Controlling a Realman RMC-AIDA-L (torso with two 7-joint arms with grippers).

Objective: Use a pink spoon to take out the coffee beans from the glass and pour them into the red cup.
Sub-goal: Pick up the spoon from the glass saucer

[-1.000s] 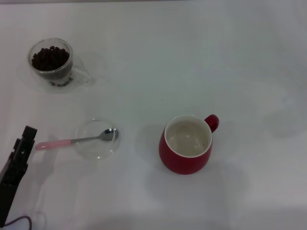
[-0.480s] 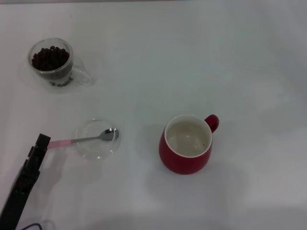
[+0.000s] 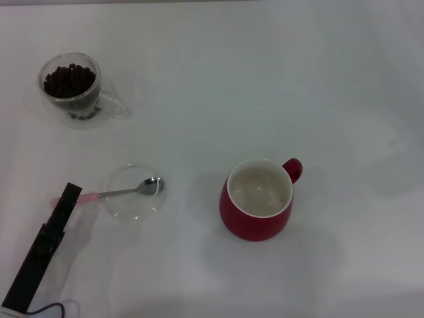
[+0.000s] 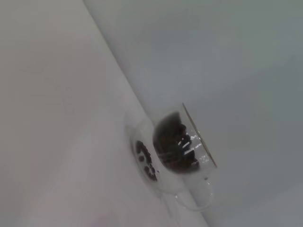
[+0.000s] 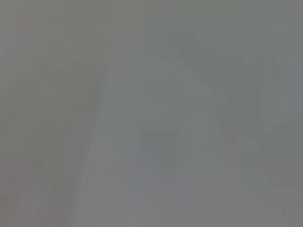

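Because the spoon [image 3: 122,191] lies with its metal bowl propped in the shallow dish [image 3: 132,209] and its pink handle jutting out toward 9 o'clock over bare table [image 3: 265,79], the handle sits slightly raised and free, which I judge makes it the easy part to pinch. The left gripper [image 3: 65,204], nearest at about 8 o'clock of the scene, crosses over the handle's middle; I cannot tell whether it is spread or closed, nor whether it touches the handle. The right gripper is not in sight.

At about 3 o'clock of the dish, well apart, the red cup [image 3: 257,199] stands upright, its handle at its 1 o'clock and its cream inside bare of beans, so I judge nothing is poured yet. Farthest, at 11 o'clock of the dish, the glass [image 3: 71,88] stands upright and holds the beans [image 3: 69,80]; the left wrist view shows it too, clear handle and all.

Count: 1 spoon, 1 dish, 1 cup, 1 glass, 1 heap of beans too many to number, 1 gripper visible.
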